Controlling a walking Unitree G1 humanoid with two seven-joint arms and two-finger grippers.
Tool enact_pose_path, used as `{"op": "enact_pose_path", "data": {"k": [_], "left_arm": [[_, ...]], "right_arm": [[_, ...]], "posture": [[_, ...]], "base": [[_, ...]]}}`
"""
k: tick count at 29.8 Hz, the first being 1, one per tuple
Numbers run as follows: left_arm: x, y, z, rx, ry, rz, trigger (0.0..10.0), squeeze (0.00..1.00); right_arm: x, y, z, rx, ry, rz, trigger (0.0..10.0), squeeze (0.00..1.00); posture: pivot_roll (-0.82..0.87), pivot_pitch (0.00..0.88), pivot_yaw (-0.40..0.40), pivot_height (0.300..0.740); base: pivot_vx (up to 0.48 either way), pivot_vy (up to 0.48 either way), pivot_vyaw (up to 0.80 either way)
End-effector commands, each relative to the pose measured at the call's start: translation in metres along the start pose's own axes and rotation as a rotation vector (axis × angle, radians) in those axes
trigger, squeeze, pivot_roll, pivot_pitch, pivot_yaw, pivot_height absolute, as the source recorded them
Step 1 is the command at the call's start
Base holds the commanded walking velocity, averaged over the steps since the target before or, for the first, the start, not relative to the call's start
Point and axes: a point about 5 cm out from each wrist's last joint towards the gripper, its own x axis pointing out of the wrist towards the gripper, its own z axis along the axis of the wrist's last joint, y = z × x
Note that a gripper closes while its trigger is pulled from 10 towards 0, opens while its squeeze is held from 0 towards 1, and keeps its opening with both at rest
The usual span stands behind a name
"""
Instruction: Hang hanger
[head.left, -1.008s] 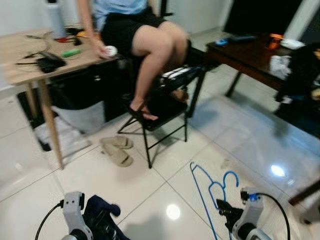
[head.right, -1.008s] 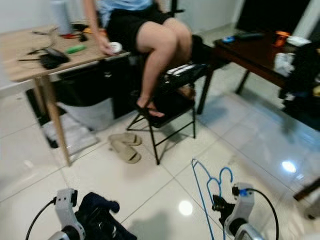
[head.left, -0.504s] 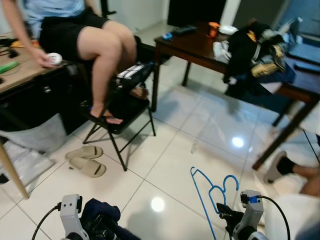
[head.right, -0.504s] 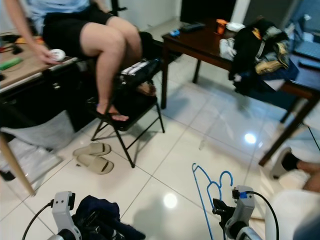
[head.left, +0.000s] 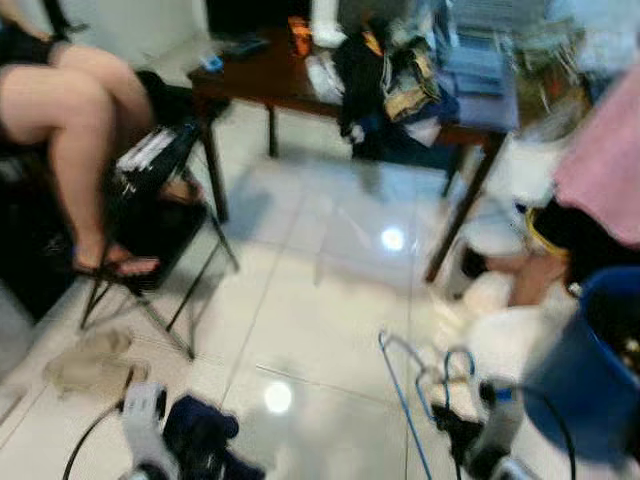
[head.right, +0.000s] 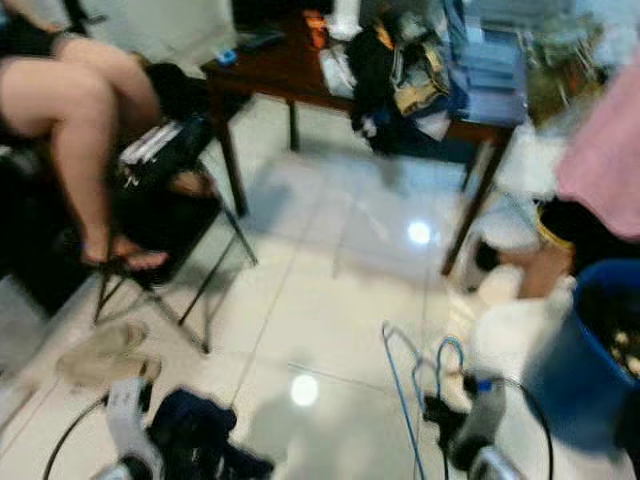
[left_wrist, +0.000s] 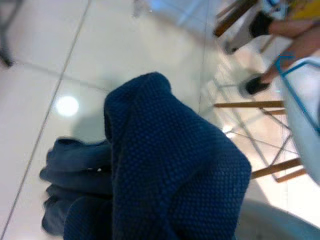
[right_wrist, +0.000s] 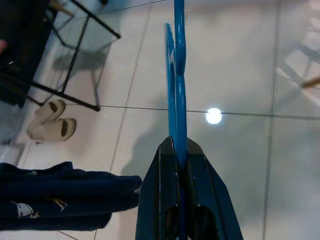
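Since a second ago your view has swung to the right — the seated person (head.left: 70, 130) now sits at its left edge, and the dark table (head.left: 280, 75) with clothes is ahead. Your right gripper (right_wrist: 179, 155) has its fingers clamped on the blue hanger (right_wrist: 176, 85), whose long axis runs straight out from them. Your left gripper (head.left: 150, 420) carries a dark blue garment (left_wrist: 165, 170) — I cannot tell how its fingers stand.

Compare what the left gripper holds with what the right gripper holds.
The left gripper carries a dark blue knitted garment, soft and bunched into a thick lump; the right gripper holds a thin blue wire hanger, rigid and slender. The garment droops in folds, while the hanger stands straight out from the closed jaws, edge-on in the right wrist view. Both are blue and held above the white tiled floor.
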Motion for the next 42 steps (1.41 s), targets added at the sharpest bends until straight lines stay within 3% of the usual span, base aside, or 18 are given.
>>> {"op": "enact_pose_path", "data": {"k": [1, 4, 7, 9, 10, 14, 16, 17, 19, 20, 21, 25, 30, 38, 42], "left_arm": [[-0.004, 0.001, 0.001, 0.02, -0.017, 0.009, 10.0, 0.0], [-0.015, -0.003, 0.002, 0.042, -0.049, 0.015, 10.0, 0.0], [-0.01, 0.001, 0.019, 0.03, -0.098, 0.035, 10.0, 0.0], [0.0, 0.003, 0.042, 0.057, -0.148, 0.029, 10.0, 0.0], [0.0, 0.003, 0.042, 0.057, -0.148, 0.029, 10.0, 0.0], [0.025, 0.003, 0.08, 0.092, -0.215, 0.013, 10.0, 0.0], [0.057, -0.014, 0.122, 0.114, -0.288, -0.003, 10.0, 0.0], [0.057, -0.014, 0.122, 0.114, -0.288, -0.003, 10.0, 0.0], [0.067, -0.03, 0.149, 0.134, -0.351, -0.023, 10.0, 0.0], [0.067, -0.03, 0.149, 0.134, -0.351, -0.023, 10.0, 0.0], [0.063, -0.039, 0.165, 0.147, -0.415, -0.046, 10.0, 0.0], [0.058, -0.047, 0.177, 0.154, -0.467, -0.065, 10.0, 0.0], [0.052, -0.063, 0.204, 0.176, -0.556, -0.108, 10.0, 0.0], [0.046, -0.071, 0.242, 0.209, -0.659, -0.111, 10.0, 0.0], [0.04, -0.073, 0.262, 0.226, -0.707, -0.104, 10.0, 0.0]], "right_arm": [[0.002, 0.002, 0.004, -0.026, -0.019, 0.015, 10.0, 0.0], [0.002, 0.006, 0.005, -0.067, -0.017, 0.066, 10.0, 0.0], [0.005, 0.011, 0.014, -0.09, -0.046, 0.112, 10.0, 0.0], [0.009, 0.016, 0.037, -0.117, -0.112, 0.161, 10.0, 0.0], [0.009, 0.016, 0.037, -0.117, -0.112, 0.161, 10.0, 0.0], [0.012, 0.025, 0.077, -0.181, -0.208, 0.208, 10.0, 0.0], [0.012, 0.035, 0.108, -0.222, -0.292, 0.242, 10.0, 0.0], [0.012, 0.035, 0.108, -0.222, -0.292, 0.242, 10.0, 0.0], [0.011, 0.044, 0.125, -0.247, -0.343, 0.272, 10.0, 0.0], [0.011, 0.044, 0.125, -0.247, -0.343, 0.272, 10.0, 0.0], [0.011, 0.051, 0.134, -0.263, -0.374, 0.29, 10.0, 0.0], [0.01, 0.057, 0.142, -0.274, -0.401, 0.3, 10.0, 0.0], [0.005, 0.07, 0.155, -0.264, -0.428, 0.332, 10.0, 0.0], [0.001, 0.078, 0.162, -0.263, -0.445, 0.351, 10.0, 0.0], [0.0, 0.077, 0.163, -0.268, -0.453, 0.348, 10.0, 0.0]], "posture": [[-0.07, 0.098, -0.001, 0.74], [-0.06, 0.091, -0.004, 0.74], [-0.06, 0.091, -0.004, 0.74], [-0.06, 0.088, -0.007, 0.74], [-0.06, 0.088, -0.007, 0.74], [-0.05, 0.084, -0.006, 0.74], [-0.05, 0.079, -0.009, 0.74], [-0.05, 0.079, -0.009, 0.74], [-0.04, 0.079, -0.011, 0.74], [-0.04, 0.079, -0.011, 0.74], [-0.04, 0.079, -0.012, 0.74], [-0.03, 0.08, -0.015, 0.74], [-0.03, 0.082, -0.015, 0.74], [-0.03, 0.083, -0.016, 0.74], [-0.03, 0.083, -0.015, 0.74]], "base": [[0.277, 0.0, 0.0], [0.364, 0.0, 0.0], [0.395, 0.0, 0.0], [0.403, 0.0, 0.0], [0.405, 0.0, 0.0], [0.412, 0.0, 0.0], [0.426, 0.0, 0.0], [0.428, 0.0, 0.0], [0.426, 0.0, 0.0], [0.424, 0.0, 0.0], [0.416, 0.0, 0.0], [0.422, 0.0, 0.0], [0.43, 0.0, -0.8], [0.428, 0.0, -0.8], [0.431, 0.0, 0.0]]}}
